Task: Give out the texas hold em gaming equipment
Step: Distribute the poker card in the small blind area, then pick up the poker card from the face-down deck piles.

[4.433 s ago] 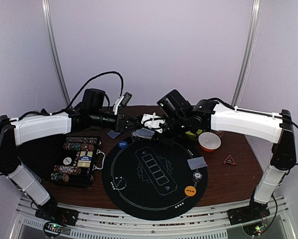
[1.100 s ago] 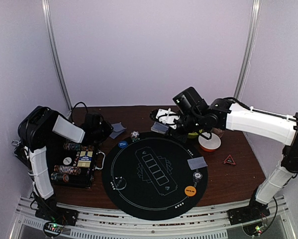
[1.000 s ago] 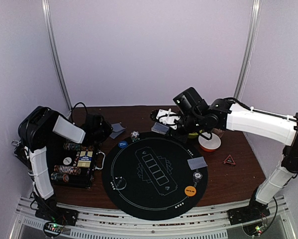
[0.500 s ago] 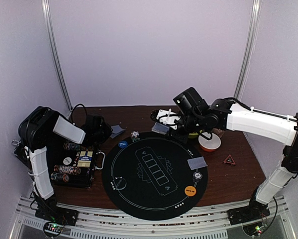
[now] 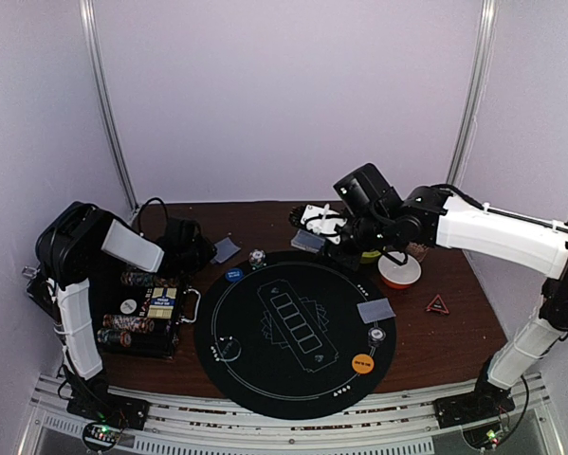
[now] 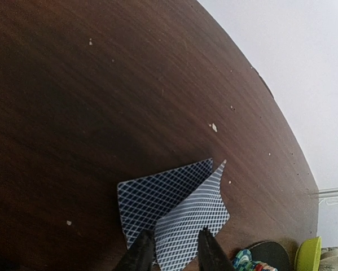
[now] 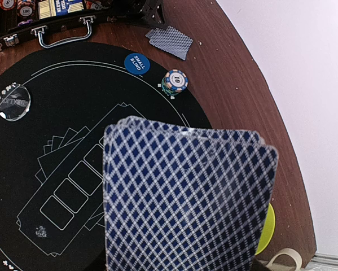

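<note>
Dealing seemed in hand: the left gripper point(image 6: 175, 232) held its fingers slightly spread over two grey-blue-backed playing cards point(image 6: 174, 206) on the brown wooden table point(image 6: 101, 84), while the right gripper point(image 5: 323, 237) pinched the fanned grey-blue deck point(image 7: 185, 192), so the next move probably called for taking another card from it.

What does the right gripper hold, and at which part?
A slightly fanned stack of blue-backed playing cards, taken by its near end, toward the wrist; the exact contact is hidden behind the cards.

cards point(image 5: 224, 249) behind-left of mat point(image 5: 284, 374), bowl point(image 5: 399, 272) right
</note>
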Motion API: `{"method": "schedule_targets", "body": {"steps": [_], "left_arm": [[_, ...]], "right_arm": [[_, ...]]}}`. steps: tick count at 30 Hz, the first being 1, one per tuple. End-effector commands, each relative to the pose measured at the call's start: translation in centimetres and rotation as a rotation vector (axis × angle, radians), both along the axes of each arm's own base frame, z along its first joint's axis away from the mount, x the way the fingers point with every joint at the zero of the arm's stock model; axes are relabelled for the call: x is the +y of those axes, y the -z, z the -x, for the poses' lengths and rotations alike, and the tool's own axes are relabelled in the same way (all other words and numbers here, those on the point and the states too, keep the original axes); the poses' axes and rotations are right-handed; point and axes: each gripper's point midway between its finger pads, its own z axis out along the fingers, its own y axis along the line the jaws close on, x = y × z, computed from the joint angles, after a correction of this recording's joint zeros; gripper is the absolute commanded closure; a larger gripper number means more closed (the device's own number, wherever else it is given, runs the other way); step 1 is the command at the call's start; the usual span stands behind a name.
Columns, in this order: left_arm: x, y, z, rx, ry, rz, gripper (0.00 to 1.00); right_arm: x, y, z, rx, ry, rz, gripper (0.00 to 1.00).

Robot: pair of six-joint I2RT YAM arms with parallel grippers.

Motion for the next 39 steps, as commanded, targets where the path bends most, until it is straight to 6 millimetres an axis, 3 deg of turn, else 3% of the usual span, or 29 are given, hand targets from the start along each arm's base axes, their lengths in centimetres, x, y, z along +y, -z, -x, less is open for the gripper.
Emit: {"method": "schedule_targets", "body": {"steps": [1,7,11,13,14,17,20,22,26,29,34,39], "left_arm": [[-0.1,-2.6,-1.5,-0.063,0.008,-0.047,0.66],[0.3,-5.1,-2.3,-0.122,0.006,-0.105,0.56],[-0.1,-7.7,-2.5,-0.180,0.040,-0.120,0.56],[-0.4,-9.9,-2.0,-0.239,0.068,-0.111,0.54],[-0.5,-12.0,-1.4,-0.292,0.080,-0.104,0.50],[-2.4,-16.7,0.5,-0.416,0.190,-0.132,0.31],[-6.6,-20.0,3.2,-0.505,0.423,-0.143,0.21],[-9.5,-21.1,5.7,-0.543,0.596,-0.117,0.14],[-14.2,-22.4,11.6,-0.607,0.939,0.012,0.05],[-16.1,-22.4,14.4,-0.615,1.075,0.029,0.02],[-18.6,-23.2,17.4,-0.665,1.211,0.046,0.02],[-20.3,-21.6,18.1,-0.606,1.284,0.072,0.02]], "right_arm": [[-1.0,-0.9,0.2,-0.017,0.015,-0.001,0.51],[-1.0,-1.0,0.3,-0.012,0.014,-0.008,0.52],[-0.9,-1.0,0.3,-0.009,0.012,-0.007,0.51],[-1.0,-1.0,0.4,-0.007,0.010,-0.006,0.51],[-1.0,-1.0,0.4,-0.006,0.007,-0.004,0.51],[-0.8,-0.9,0.6,0.002,-0.004,-0.003,0.50],[-0.5,-1.1,0.6,0.005,-0.012,-0.009,0.50],[-0.3,-1.4,0.6,0.004,-0.014,-0.016,0.50],[0.1,-1.7,0.6,-0.001,-0.022,-0.027,0.50],[0.4,-1.6,0.6,0.002,-0.028,-0.035,0.50],[1.0,-1.3,0.8,0.012,-0.041,-0.035,0.50],[1.6,-1.4,1.0,0.014,-0.055,-0.044,0.50]]}}
